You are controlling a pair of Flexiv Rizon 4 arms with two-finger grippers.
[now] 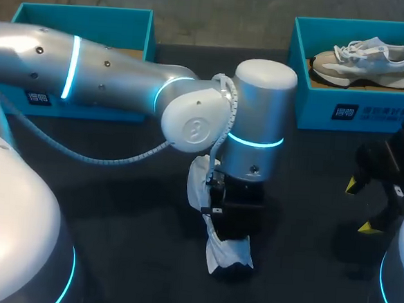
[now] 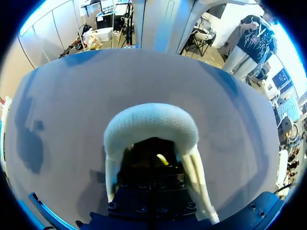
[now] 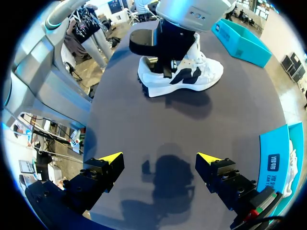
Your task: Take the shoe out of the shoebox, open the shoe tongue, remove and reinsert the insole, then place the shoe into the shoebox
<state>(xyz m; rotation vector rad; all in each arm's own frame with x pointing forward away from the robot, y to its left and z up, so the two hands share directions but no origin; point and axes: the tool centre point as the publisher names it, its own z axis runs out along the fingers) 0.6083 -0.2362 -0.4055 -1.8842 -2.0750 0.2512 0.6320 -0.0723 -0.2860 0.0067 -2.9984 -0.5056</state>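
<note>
Looking down in the head view, the shoe (image 1: 216, 253) is already out of its box and lies on the dark table (image 1: 114, 215) near the middle. The left gripper (image 1: 226, 216) slants down into its opening. The left shoebox (image 1: 86, 25) is well apart behind it.

From the left wrist view, a white mesh part of the shoe (image 2: 151, 124) arches around the gripper, tongue or collar I cannot tell. This gripper is clenched.

From the right wrist view, the right gripper (image 3: 159, 158) hangs released over bare table, and the shoe (image 3: 180, 72) is well ahead of it.

I judge the tongue or insole step is in hand. Next, the right gripper should probably steady the shoe while the insole is pulled out.
</note>
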